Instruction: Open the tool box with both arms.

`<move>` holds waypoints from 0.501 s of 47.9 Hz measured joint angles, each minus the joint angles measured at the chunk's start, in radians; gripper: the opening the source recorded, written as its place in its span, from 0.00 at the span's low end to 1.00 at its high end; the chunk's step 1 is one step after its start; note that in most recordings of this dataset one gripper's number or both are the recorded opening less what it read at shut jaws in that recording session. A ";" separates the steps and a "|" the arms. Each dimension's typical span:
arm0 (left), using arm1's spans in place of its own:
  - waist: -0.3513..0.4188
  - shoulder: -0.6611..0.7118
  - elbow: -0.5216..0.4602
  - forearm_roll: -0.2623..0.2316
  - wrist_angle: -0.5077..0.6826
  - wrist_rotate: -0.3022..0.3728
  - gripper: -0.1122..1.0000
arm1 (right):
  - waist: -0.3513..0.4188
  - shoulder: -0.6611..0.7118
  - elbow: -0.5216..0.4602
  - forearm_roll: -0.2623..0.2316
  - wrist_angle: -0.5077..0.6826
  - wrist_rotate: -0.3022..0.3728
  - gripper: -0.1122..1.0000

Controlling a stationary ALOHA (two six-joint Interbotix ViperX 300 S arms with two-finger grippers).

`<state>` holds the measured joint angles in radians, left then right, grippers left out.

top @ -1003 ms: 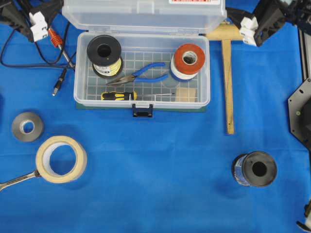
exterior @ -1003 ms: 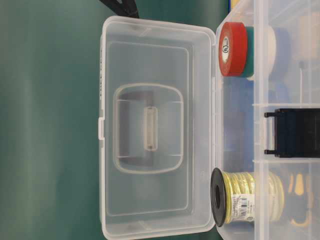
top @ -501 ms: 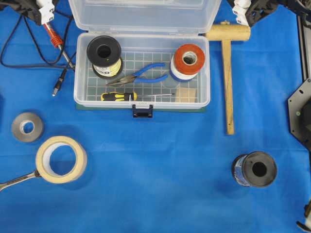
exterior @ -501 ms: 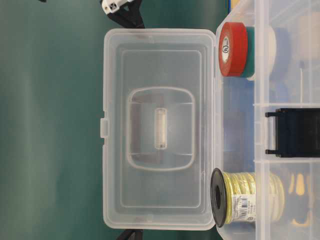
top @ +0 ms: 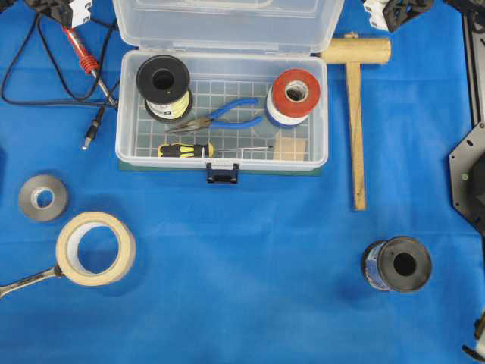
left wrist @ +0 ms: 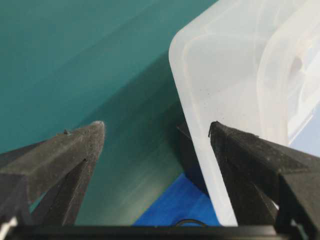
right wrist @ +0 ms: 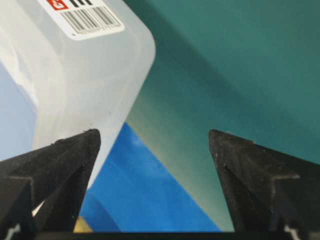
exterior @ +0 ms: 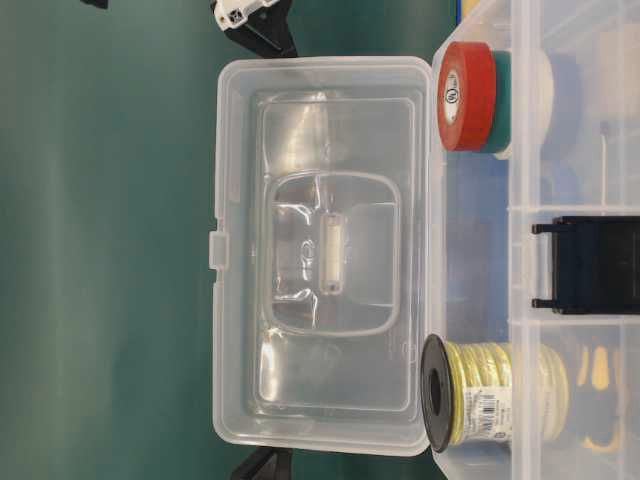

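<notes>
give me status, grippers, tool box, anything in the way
Left gripper open, right gripper open, both empty. Tool box open, lid up. Nothing in the way.

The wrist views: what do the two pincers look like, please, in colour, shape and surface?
The left pincer and the right pincer look alike: each has two matte black fingers with a rough, grainy surface, wedge-shaped and narrowing to a point. A black crossbar joins them at the base. In the overhead view, white fittings sit on the black arm bodies.
</notes>
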<state>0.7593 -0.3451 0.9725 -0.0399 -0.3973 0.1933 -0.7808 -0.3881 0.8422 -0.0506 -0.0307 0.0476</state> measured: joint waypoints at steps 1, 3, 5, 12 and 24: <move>0.002 0.000 0.000 0.000 0.002 0.002 0.92 | 0.000 0.000 0.000 0.000 0.000 0.002 0.88; 0.003 -0.002 0.000 0.000 0.005 0.002 0.92 | 0.000 0.000 0.000 -0.003 0.002 0.002 0.88; 0.006 -0.003 0.000 0.000 0.009 0.000 0.92 | 0.000 0.000 0.000 -0.005 0.002 0.000 0.88; 0.020 -0.021 0.014 0.003 0.028 0.002 0.92 | -0.012 -0.015 0.005 -0.012 0.012 0.000 0.88; 0.087 -0.121 0.095 0.003 0.060 0.005 0.92 | -0.055 -0.104 0.064 -0.028 0.086 -0.002 0.88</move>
<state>0.8468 -0.4663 1.0677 -0.0368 -0.3375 0.1979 -0.8360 -0.4924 0.9066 -0.0782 0.0552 0.0460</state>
